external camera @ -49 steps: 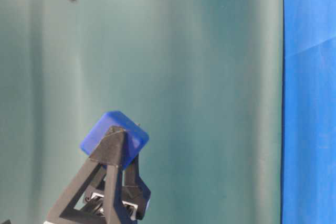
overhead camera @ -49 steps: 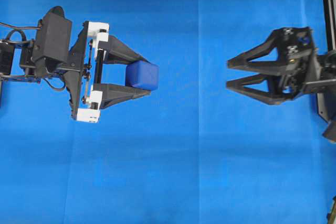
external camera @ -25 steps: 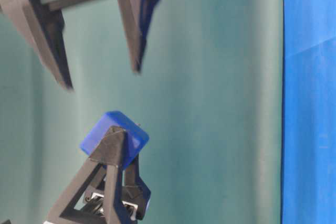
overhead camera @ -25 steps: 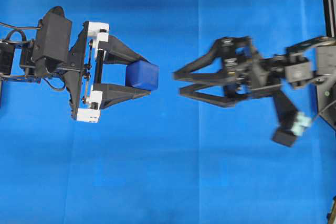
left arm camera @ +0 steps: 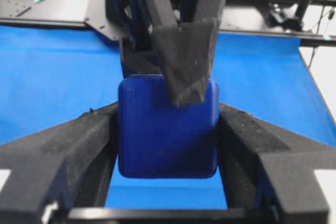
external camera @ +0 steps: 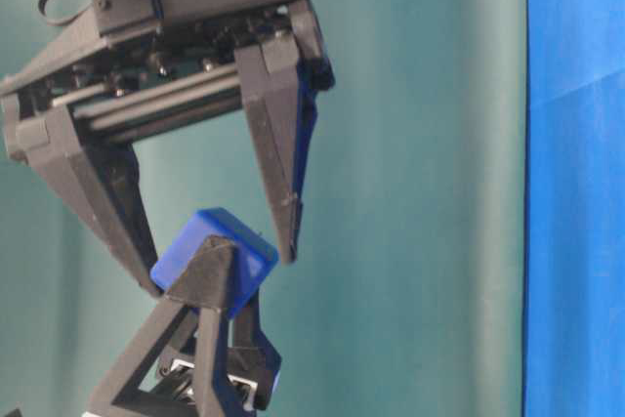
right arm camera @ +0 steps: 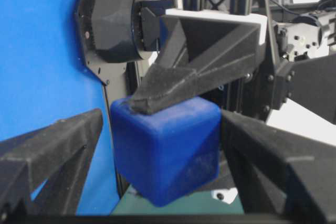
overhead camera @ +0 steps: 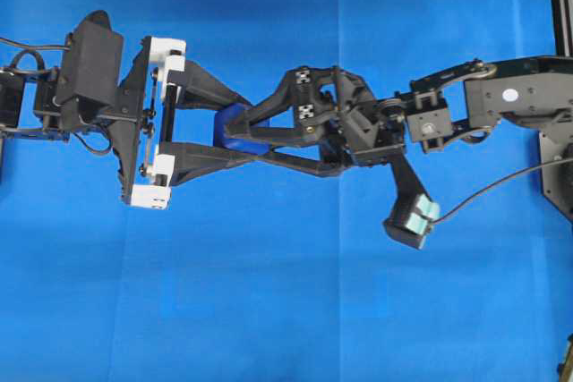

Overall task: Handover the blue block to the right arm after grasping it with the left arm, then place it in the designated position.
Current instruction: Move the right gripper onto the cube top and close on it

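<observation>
The block [overhead camera: 235,128] is held in mid-air above the blue cloth [overhead camera: 269,310], pinched between the jaws of the left gripper [overhead camera: 237,130], whose pads press its two opposite sides, as is seen plainly from the left wrist. The block is carried out at the fingertips, so that a small part of it stands free beyond them; this is judged to be done to leave faces for the other arm to take. The right gripper [overhead camera: 260,136] is placed around the same block with its jaws spread wide, and it is rolled relative to the left one, so that its fingers straddle the faces left uncovered. In the table-level view one right finger [external camera: 283,168] hangs just beside the block's right corner and the other [external camera: 107,212] near its lower side; from the right wrist, gaps are seen between both fingers and the block. Nothing is gripped by the right arm yet. The handover is thus judged to be at the point where the right jaws must be closed before the left are released. No marked target is visible.
</observation>
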Tool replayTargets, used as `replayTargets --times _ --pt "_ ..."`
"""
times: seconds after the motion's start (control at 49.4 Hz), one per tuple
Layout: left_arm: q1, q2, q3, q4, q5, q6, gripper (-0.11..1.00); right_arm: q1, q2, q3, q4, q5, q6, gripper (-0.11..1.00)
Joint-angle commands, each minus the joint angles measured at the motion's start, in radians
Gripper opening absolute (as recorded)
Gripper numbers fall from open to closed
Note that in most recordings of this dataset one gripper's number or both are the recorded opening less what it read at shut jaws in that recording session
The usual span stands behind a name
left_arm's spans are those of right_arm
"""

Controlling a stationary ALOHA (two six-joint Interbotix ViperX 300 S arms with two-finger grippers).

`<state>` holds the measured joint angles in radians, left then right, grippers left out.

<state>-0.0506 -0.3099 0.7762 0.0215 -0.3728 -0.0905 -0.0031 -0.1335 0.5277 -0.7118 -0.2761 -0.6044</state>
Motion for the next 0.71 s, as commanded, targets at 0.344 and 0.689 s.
replayTargets --times 0.344,0.689 --pt "0.005 -0.017 -0.011 -0.002 0.003 -0.006 0.48 0.0 0.002 -0.041 -0.002 0.021 0.002 0.96" --pt "0.005 -0.017 -0.011 -0.002 0.006 -0.005 0.48 0.0 0.0 -0.058 -0.002 0.051 0.002 0.51"
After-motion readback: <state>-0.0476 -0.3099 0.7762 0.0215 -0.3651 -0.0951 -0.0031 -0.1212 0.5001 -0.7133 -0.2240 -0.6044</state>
